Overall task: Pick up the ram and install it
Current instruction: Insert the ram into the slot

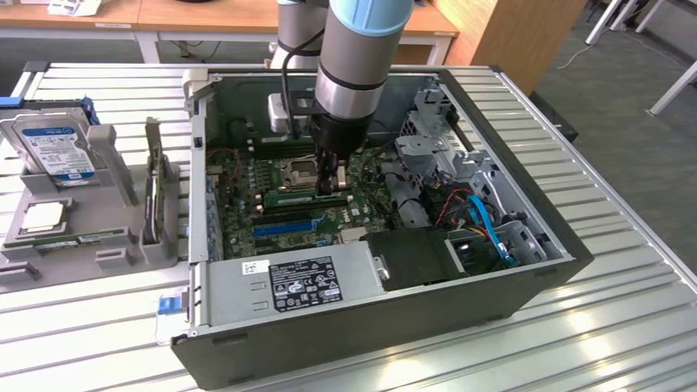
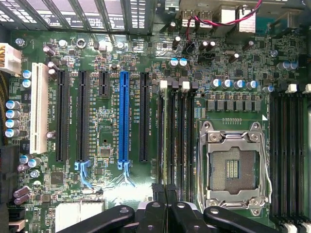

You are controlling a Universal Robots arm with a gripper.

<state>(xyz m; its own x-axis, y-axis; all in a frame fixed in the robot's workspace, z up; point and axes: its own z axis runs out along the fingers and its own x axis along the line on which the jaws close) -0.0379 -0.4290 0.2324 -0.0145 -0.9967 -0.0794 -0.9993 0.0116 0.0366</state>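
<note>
End effector (image 1: 333, 186) clenched, tips at one end of ram (image 1: 292, 197); whether it grips cannot be told. Ram stands on edge on motherboard (image 1: 241, 194), just beside CPU socket (image 1: 296, 171).

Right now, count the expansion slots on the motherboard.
6 in a row: white slot, two long black slots, short black slot, blue slot, last black slot beside the memory slots. None looks hidden.

- Arm (image 1: 354, 57) reaches down into open case (image 1: 436, 327).
- Ram (image 1: 292, 198) lies on motherboard (image 1: 245, 186), just beside socket (image 1: 299, 171).
- Gripper (image 1: 335, 186), fingers closed, stands at ram's end toward the exterior view's right.
- Hard drive (image 1: 60, 147) stands outside, well apart.
</note>
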